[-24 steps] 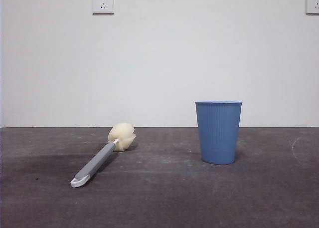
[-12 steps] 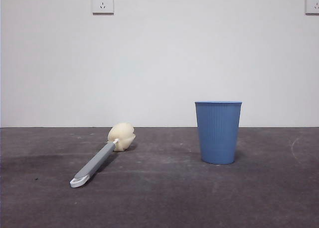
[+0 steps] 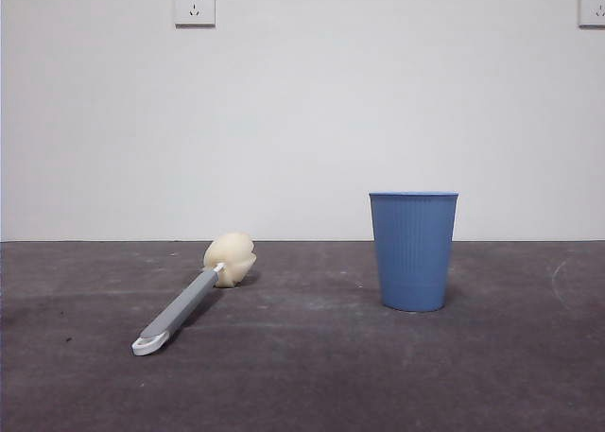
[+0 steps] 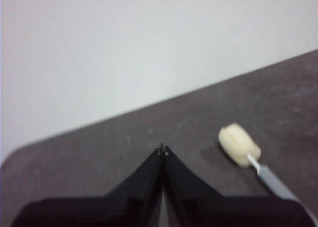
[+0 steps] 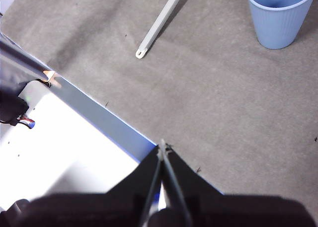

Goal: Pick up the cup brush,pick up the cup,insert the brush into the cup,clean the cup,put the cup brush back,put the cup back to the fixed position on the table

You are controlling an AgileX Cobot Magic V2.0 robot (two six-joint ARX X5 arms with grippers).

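Almost nothing differs from a second ago: the cup brush (image 3: pixel 189 298) lies on the bench (image 3: pixel 312 375) as before, maybe shifted a hair sideways in the front view (could just be the camera). The cup (image 3: pixel 413 250) stands where it did, upright, well apart from the brush. So the task looks finished; both things are put back.

Brush lies flat, cream sponge head toward the back wall, white looped end toward the front, handle at a slant. Neither arm shows in the front view.

Left pincer (image 4: pixel 163 150): its 2 jaws are together at the tips, holding nothing, raised off the bench with the sponge head (image 4: pixel 239 144) near it. Right pincer (image 5: pixel 162 146): jaws together too, nothing between them, hanging over the bench's near edge, well away from the cup (image 5: pixel 279 16) and the handle (image 5: pixel 160 22).

Cup: only container here. Right wrist view looks partly into it; the part of the inside that shows is bare blue, nothing in it, the bottom not fully visible.

My guess: no pickup comes next; the left arm goes back to rest.
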